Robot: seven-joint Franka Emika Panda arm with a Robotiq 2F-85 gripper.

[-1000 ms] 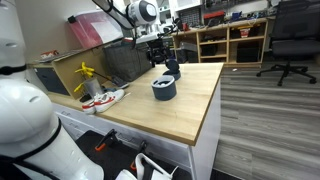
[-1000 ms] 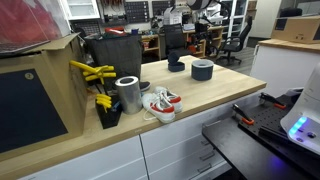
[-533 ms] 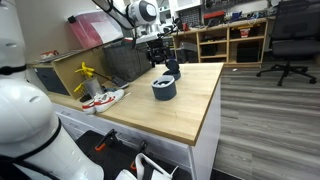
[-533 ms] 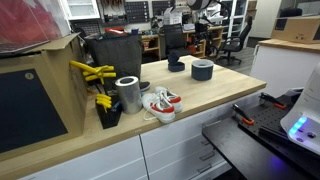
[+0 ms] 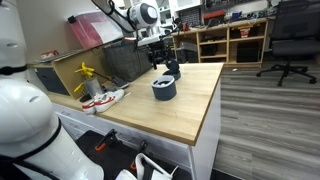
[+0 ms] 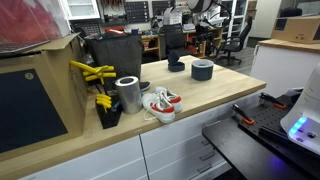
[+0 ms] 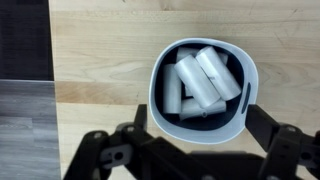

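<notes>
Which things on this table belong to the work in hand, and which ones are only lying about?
In hand:
- claw, open above the dark bowl
- white cylinders lying inside that bowl

Lying about:
- dark blue container
- white and red shoes
- metal can
- yellow tools

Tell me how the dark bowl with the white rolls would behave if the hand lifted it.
The bowl looks rigid, so it would probably keep its shape. The white rolls lie loose inside, so they may shift or spill if it tilts. A push would likely slide it on the smooth table.
</notes>
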